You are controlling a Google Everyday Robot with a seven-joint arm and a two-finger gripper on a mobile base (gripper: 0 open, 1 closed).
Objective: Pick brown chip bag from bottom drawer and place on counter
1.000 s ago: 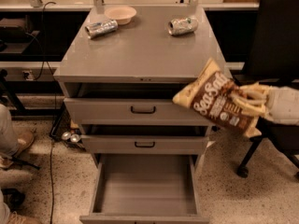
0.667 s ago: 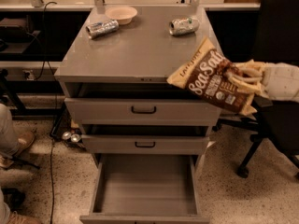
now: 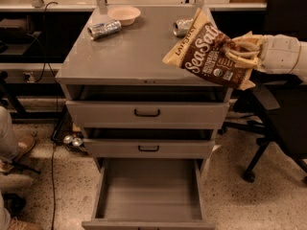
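Note:
The brown chip bag (image 3: 207, 52), dark brown with white "Sea Salt" lettering, hangs in the air over the right edge of the counter (image 3: 134, 51). My gripper (image 3: 236, 51) comes in from the right on a white arm and is shut on the bag's right end. The bottom drawer (image 3: 148, 195) is pulled open below, a plain grey box with nothing showing inside.
Two crushed silver cans (image 3: 104, 29) (image 3: 182, 27) and a tan bowl (image 3: 124, 14) lie at the back of the counter. The two upper drawers (image 3: 147, 113) are slightly open. A black office chair (image 3: 278, 109) stands to the right. A person's legs (image 3: 12, 143) are at the left.
The gripper has lifted the chip bag up and to the left, from beside the top drawer's right front to above the counter's right edge.

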